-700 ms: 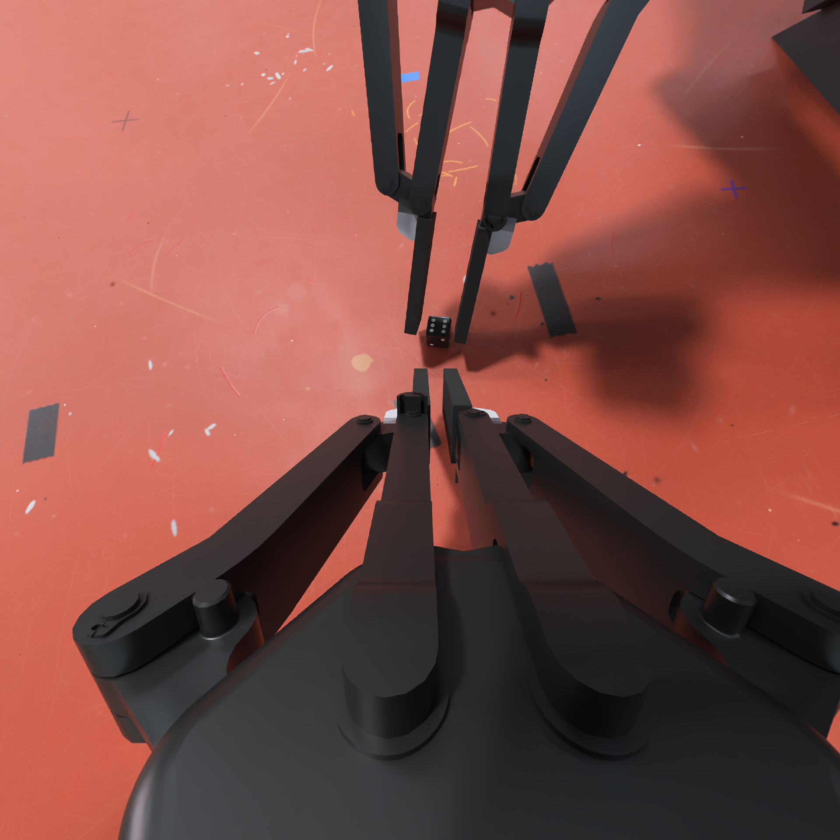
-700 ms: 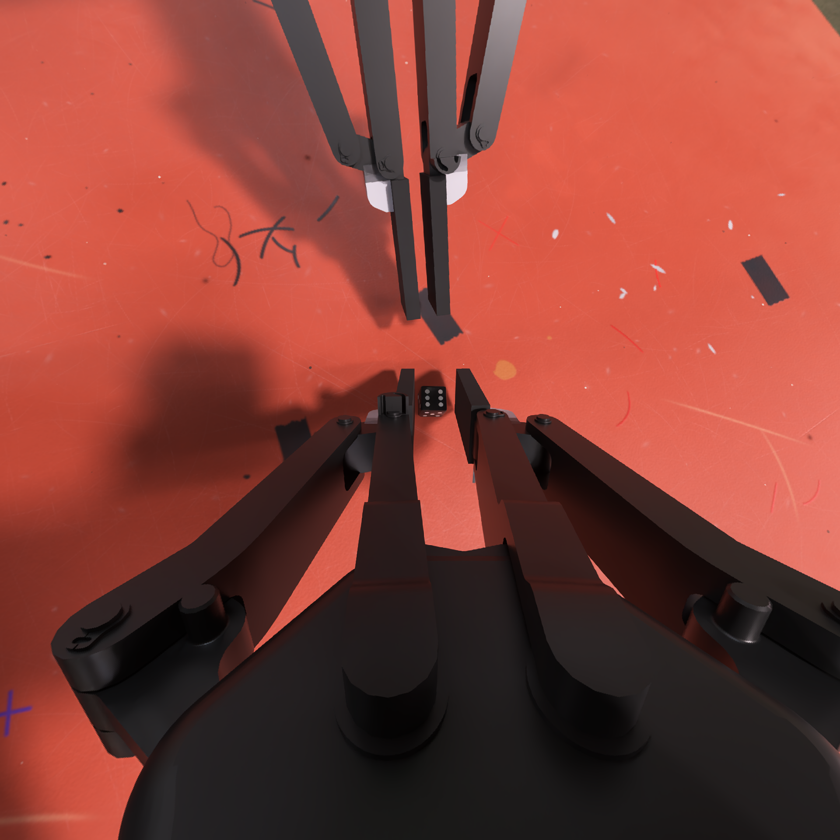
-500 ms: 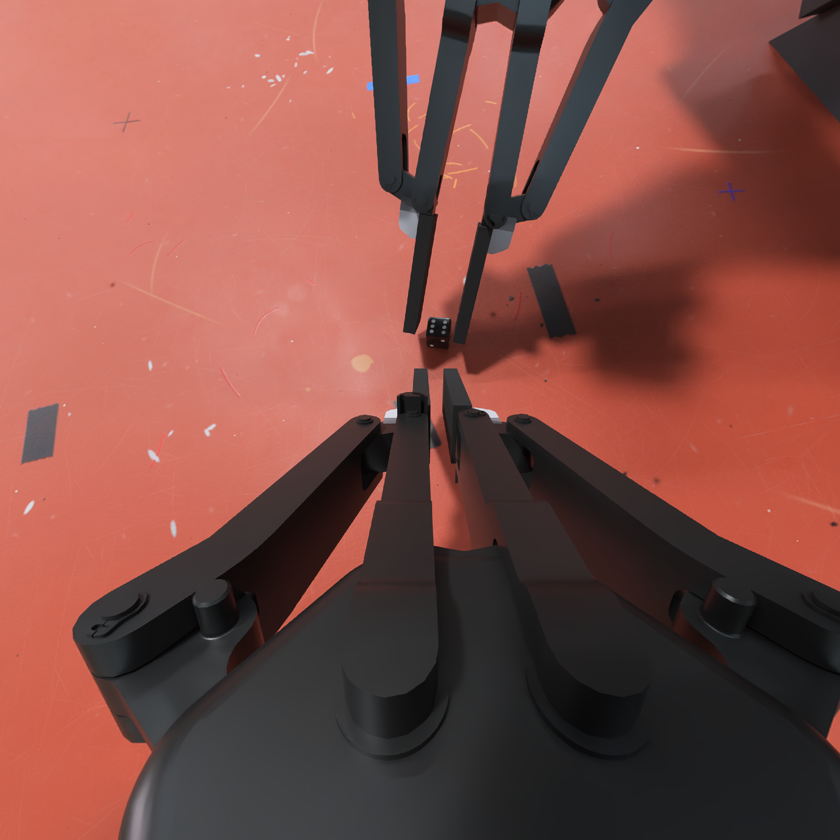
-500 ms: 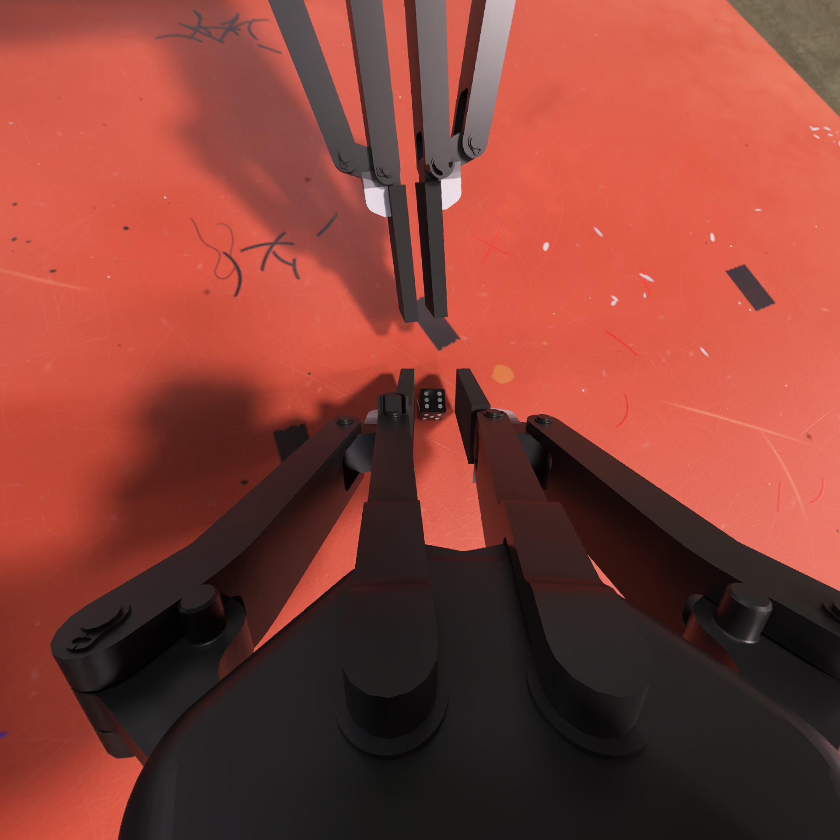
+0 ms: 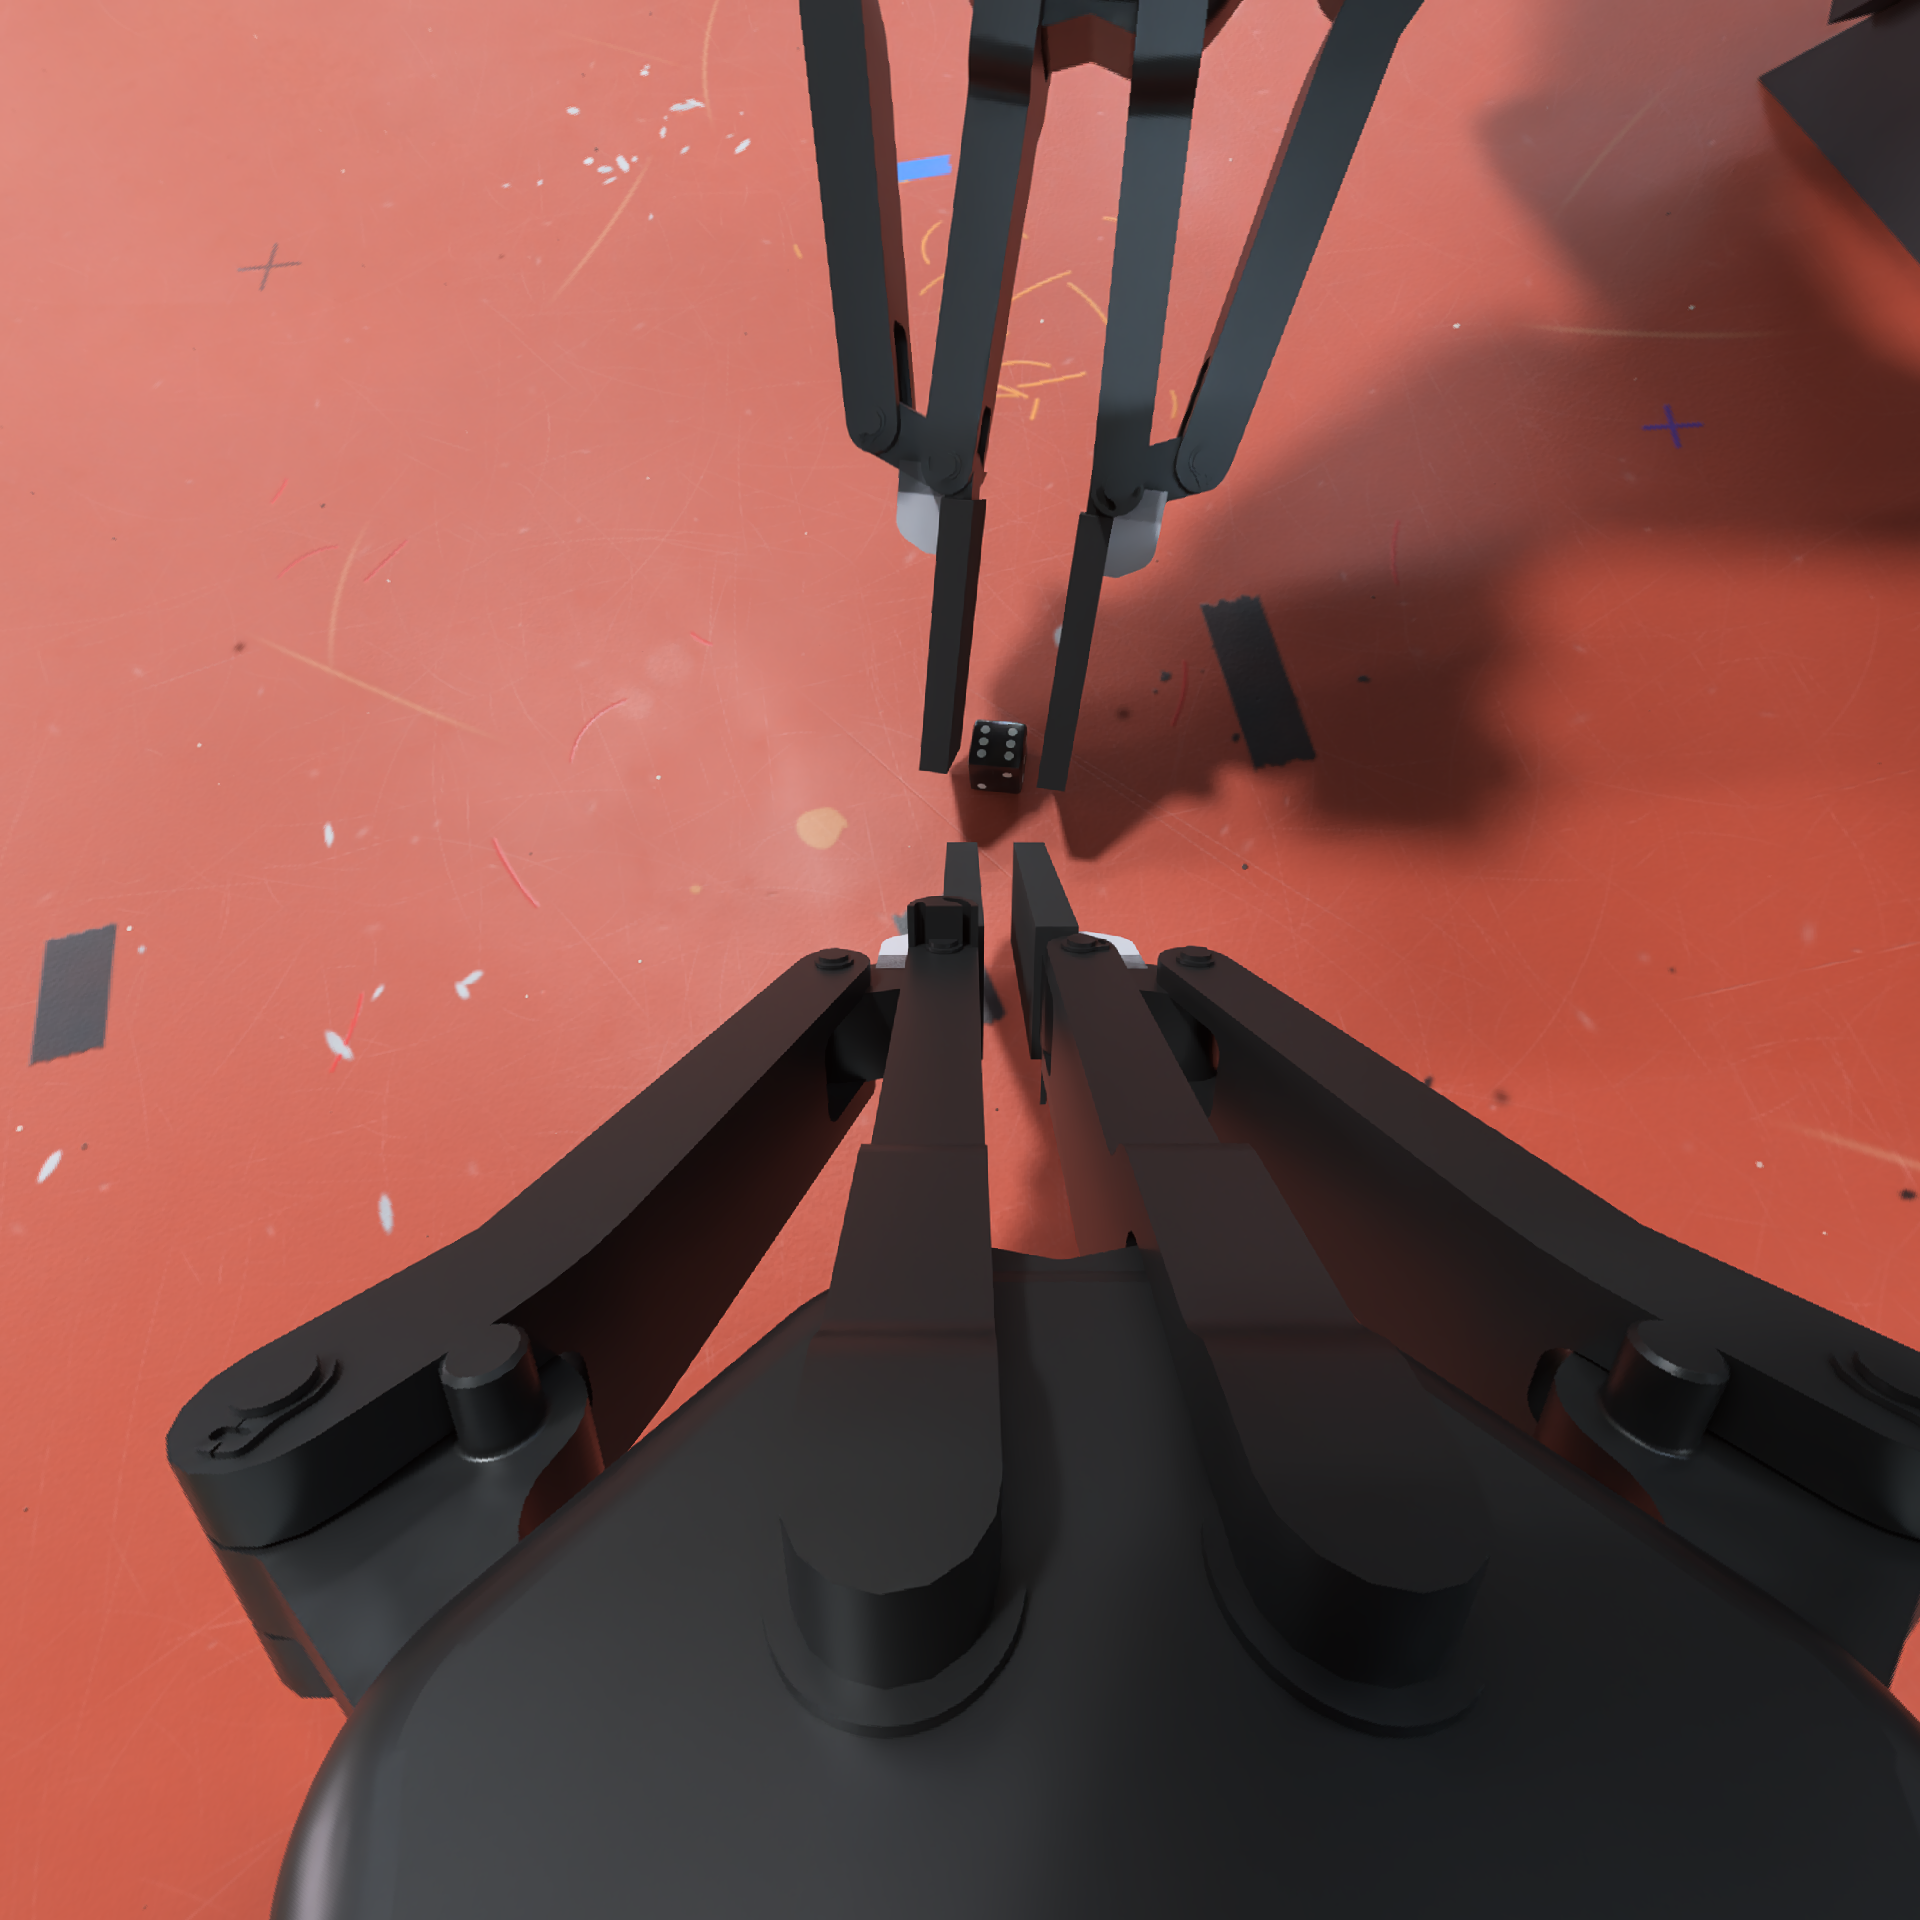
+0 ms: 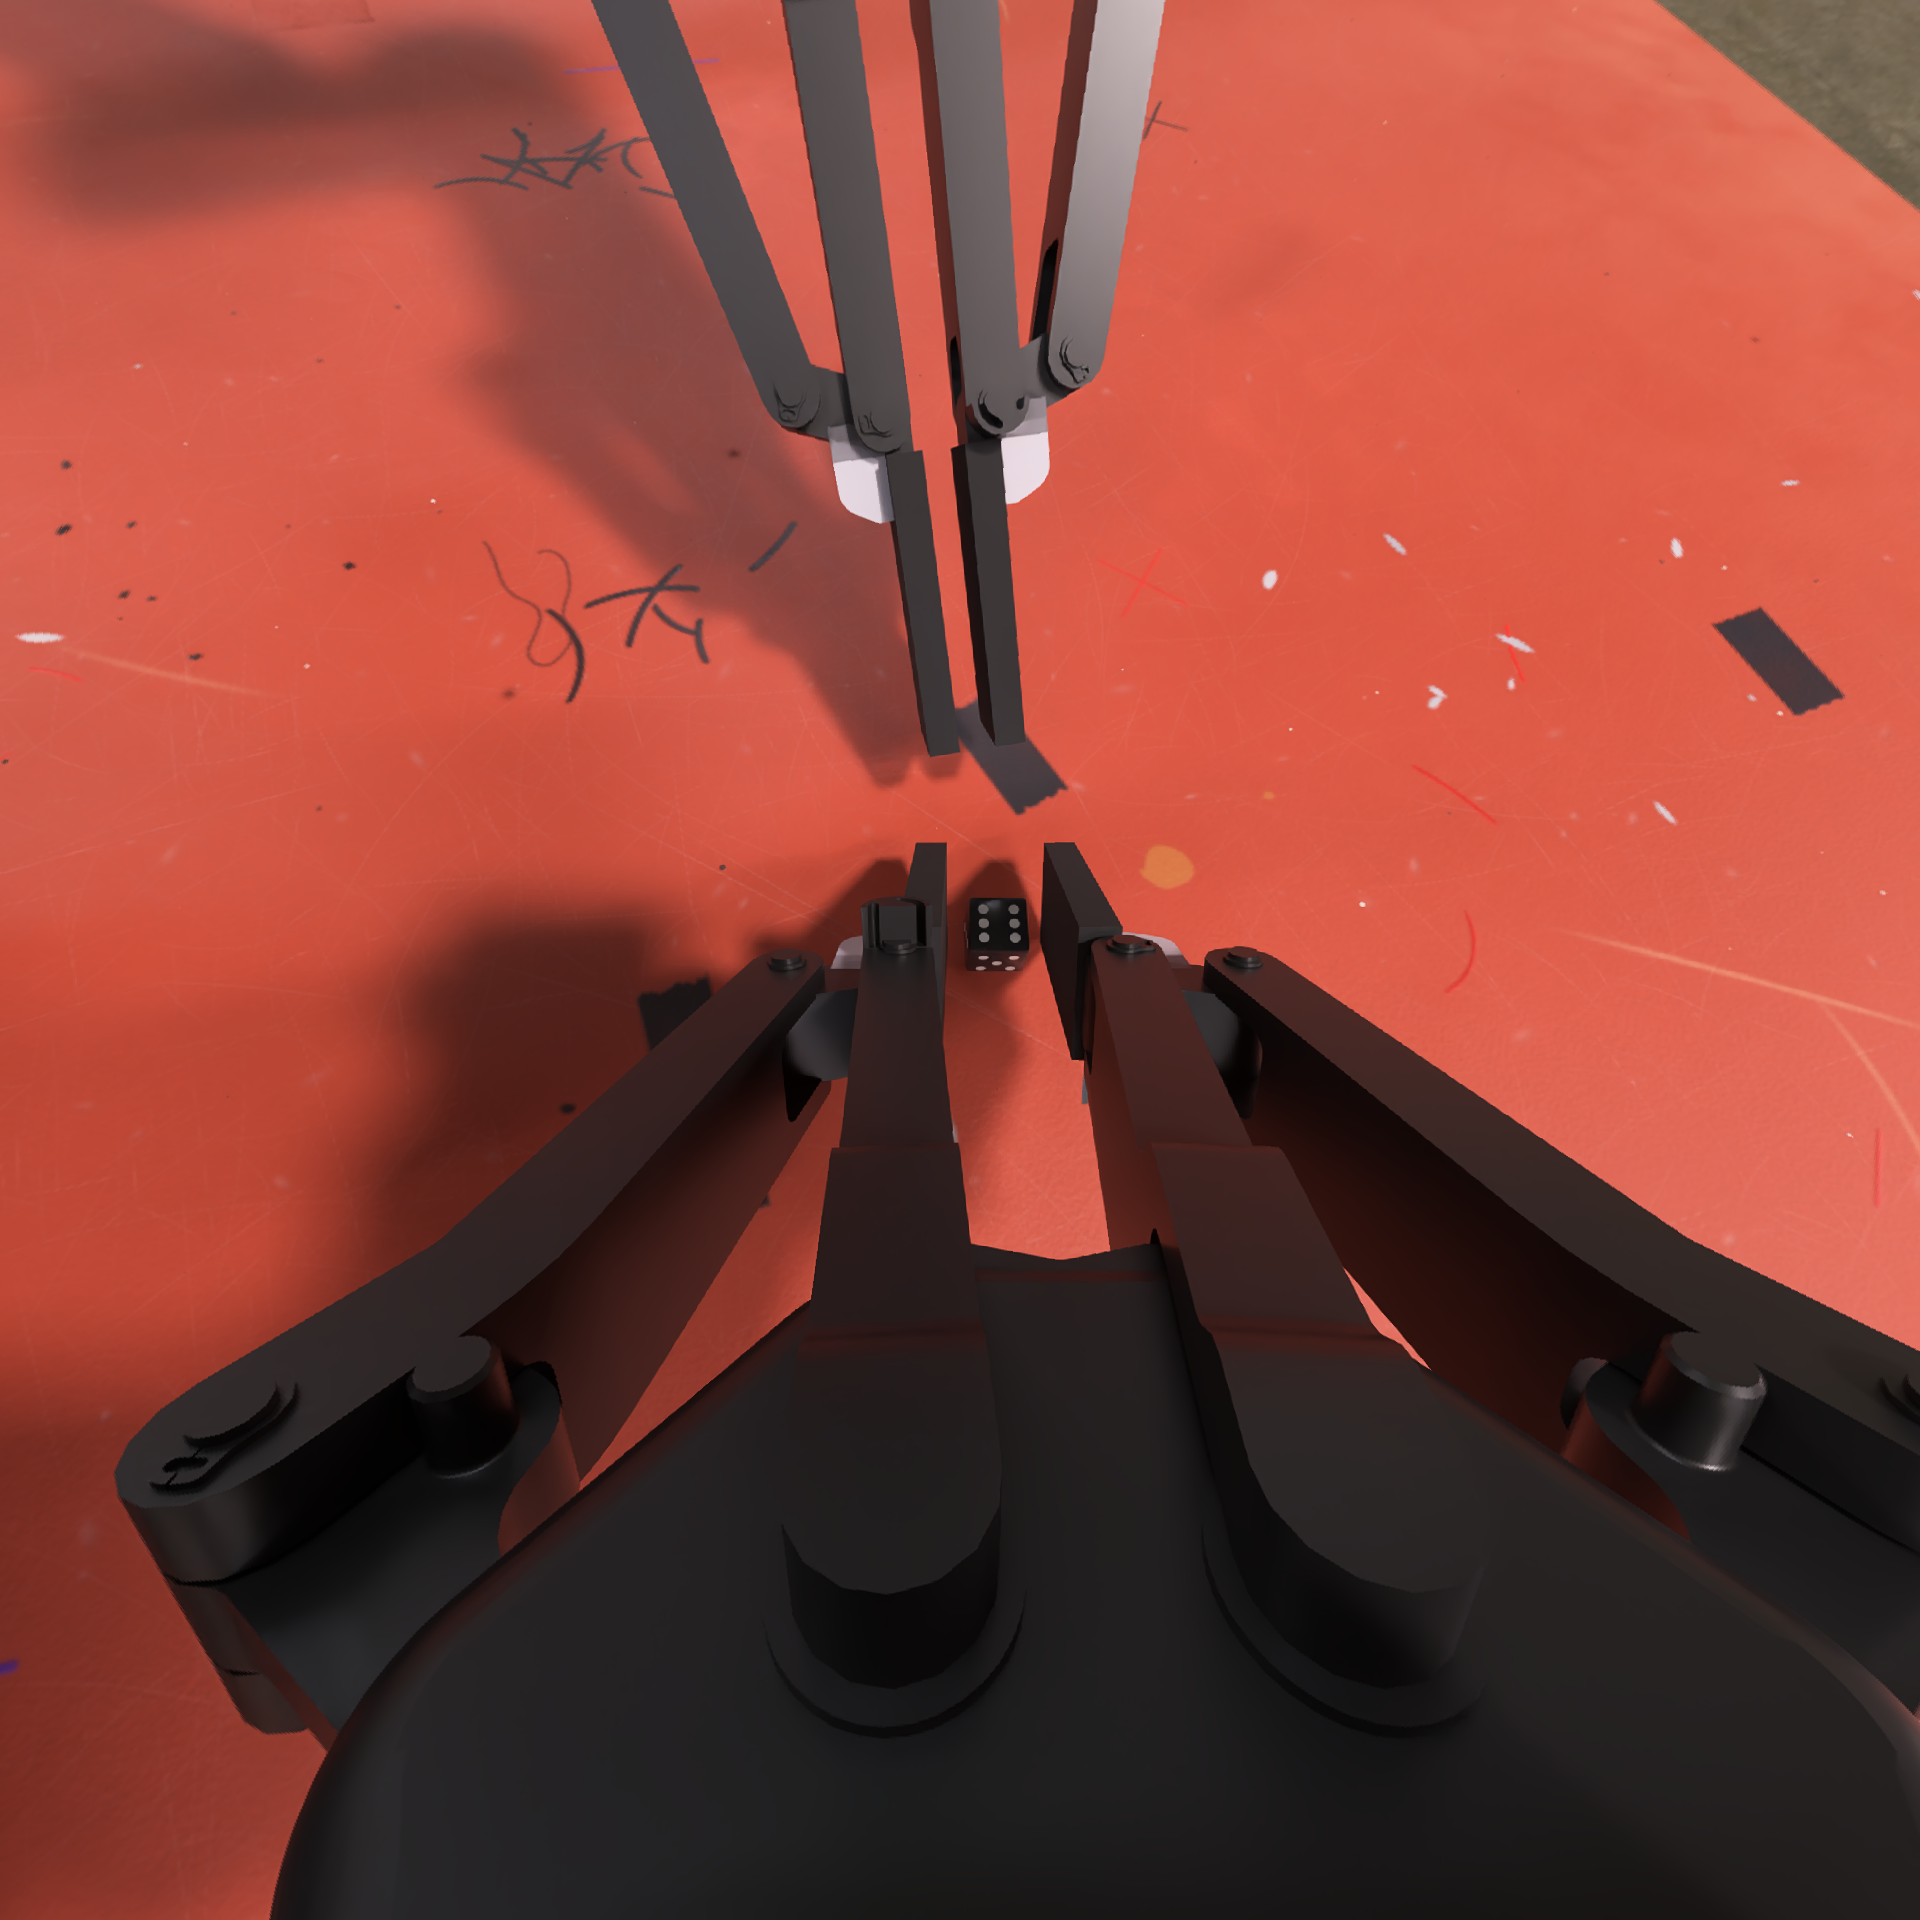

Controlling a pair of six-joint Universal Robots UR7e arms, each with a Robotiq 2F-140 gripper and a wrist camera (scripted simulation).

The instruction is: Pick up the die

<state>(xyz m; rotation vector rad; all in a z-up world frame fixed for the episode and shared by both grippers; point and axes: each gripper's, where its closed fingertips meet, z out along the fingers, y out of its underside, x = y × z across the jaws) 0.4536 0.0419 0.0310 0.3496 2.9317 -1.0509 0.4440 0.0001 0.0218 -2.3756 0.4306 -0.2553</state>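
Fingers of the right gripper [image 6: 994, 878] stand apart with the die [image 6: 997, 933] between them, a sliver of red desk [image 6: 1558, 312] showing on each side of it, so they bracket the cube without yet clamping it. That spacing looks deliberate: a gap only a little wider than the die leaves a short closing stroke and little room for the cube to skid or twist. The die sits flat on the desk with its six-pip face up, square to the pads, which should give them two parallel sides to press.

From the left wrist view the same die [image 5: 997, 756] sits between the right gripper's fingertips [image 5: 995, 774], which reach down almost to the desk. The left gripper [image 5: 995, 862] hangs just near of it, its fingers nearly together with only a thin slit between and nothing in them. Judging by that, it stays out of the pick, parked close but clear. A dark tape strip [image 5: 1257, 686] lies on the desk to the right of the die.
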